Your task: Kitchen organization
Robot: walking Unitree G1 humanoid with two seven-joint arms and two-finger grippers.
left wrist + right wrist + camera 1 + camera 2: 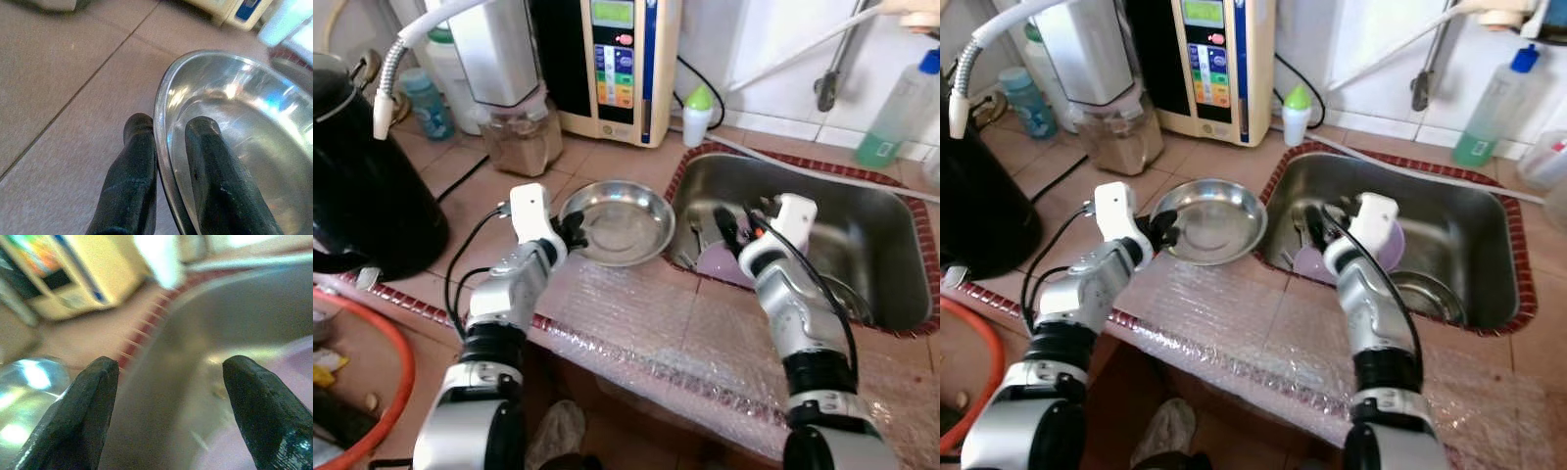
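My left gripper (164, 161) was clamped, one black finger (129, 181) on either side of what it held. My right gripper (168, 382) reached forward, its fingers (88, 406) spread wide apart and holding nothing.

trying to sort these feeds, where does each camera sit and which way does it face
Left eye view: head camera, looking forward and down at the tiled counter and sink; both silver arms show.
Right eye view: its stereo twin, same scene.
Left wrist view: along the left gripper, clamped on the steel bowl rim.
Right wrist view: along the open right gripper, into the sink beside a purple bowl.
Shared: the steel bowl appears in all views.
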